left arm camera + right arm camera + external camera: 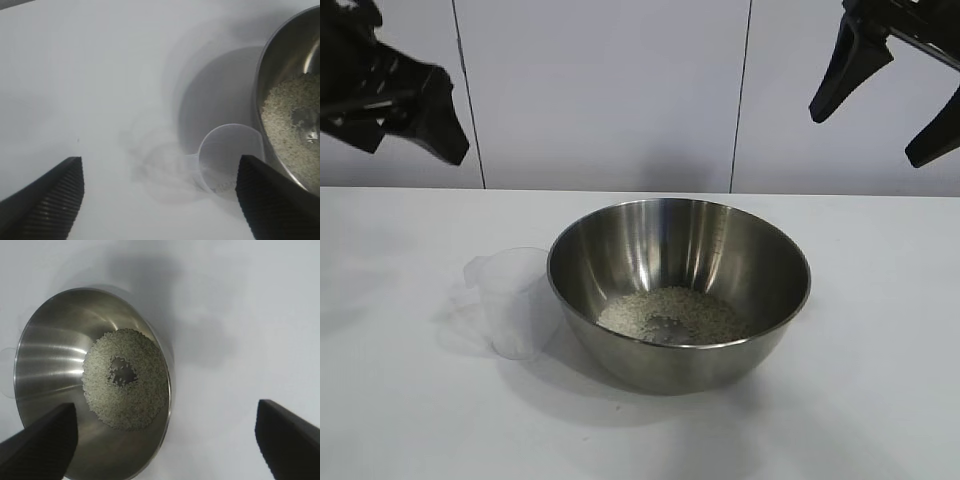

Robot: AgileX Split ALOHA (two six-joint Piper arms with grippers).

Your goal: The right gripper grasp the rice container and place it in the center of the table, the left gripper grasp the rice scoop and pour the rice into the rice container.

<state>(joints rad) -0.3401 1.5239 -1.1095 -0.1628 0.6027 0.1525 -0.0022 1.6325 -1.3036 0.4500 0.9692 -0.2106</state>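
Observation:
The shiny steel rice container (680, 290) stands in the middle of the white table (880, 400), with a ring of white rice (675, 315) on its bottom. It also shows in the right wrist view (60, 365) and the left wrist view (290, 75). The clear rice scoop (515, 300) stands upright against the bowl's left side, nearly empty with a few grains inside (227, 157). My left gripper (405, 110) hangs open and empty high at the upper left. My right gripper (885, 95) hangs open and empty high at the upper right.
A white panelled wall (610, 90) runs behind the table. Bare tabletop lies left of the scoop (75, 90) and right of the bowl (240, 340).

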